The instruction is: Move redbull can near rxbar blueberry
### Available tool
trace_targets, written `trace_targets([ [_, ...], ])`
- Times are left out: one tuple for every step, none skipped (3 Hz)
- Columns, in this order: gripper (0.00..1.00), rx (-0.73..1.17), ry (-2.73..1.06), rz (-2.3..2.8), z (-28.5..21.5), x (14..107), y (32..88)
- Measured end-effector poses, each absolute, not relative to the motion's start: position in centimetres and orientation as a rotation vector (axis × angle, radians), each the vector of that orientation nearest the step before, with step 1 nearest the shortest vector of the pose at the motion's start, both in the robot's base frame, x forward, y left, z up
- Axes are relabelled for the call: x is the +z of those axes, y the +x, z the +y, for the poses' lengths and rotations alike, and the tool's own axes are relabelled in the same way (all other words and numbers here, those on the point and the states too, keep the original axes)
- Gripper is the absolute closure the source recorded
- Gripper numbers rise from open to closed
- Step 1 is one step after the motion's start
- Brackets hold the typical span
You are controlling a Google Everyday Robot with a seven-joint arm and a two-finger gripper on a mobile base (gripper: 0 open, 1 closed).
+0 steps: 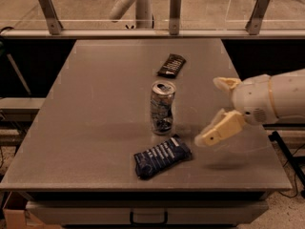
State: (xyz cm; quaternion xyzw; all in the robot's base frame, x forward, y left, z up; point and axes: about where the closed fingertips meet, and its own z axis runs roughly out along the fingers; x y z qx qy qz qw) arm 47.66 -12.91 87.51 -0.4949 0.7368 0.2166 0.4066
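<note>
The grey counter carries three things. The redbull can stands upright near the middle. The rxbar blueberry lies flat just in front of it. A black wrapper lies behind the can. The gripper hovers above the right side of the counter, jaws apart.

Dim warm overhead light; dull sheen across bench; soft shadow beneath hand, raised over right near bench.

Your gripper sits at the right side of the view, mid-height, w/ both fingers spread wide apart & nothing between them. Your fat white arm comes in from the right edge, pointing left.
</note>
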Motion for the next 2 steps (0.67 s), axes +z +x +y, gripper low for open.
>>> trace_targets([
  [0.0,0.328,-1.139,1.872,-21.9,90.81,48.13],
  [0.0,0.316,-1.137,1.865,-22.05,91.48,48.21],
])
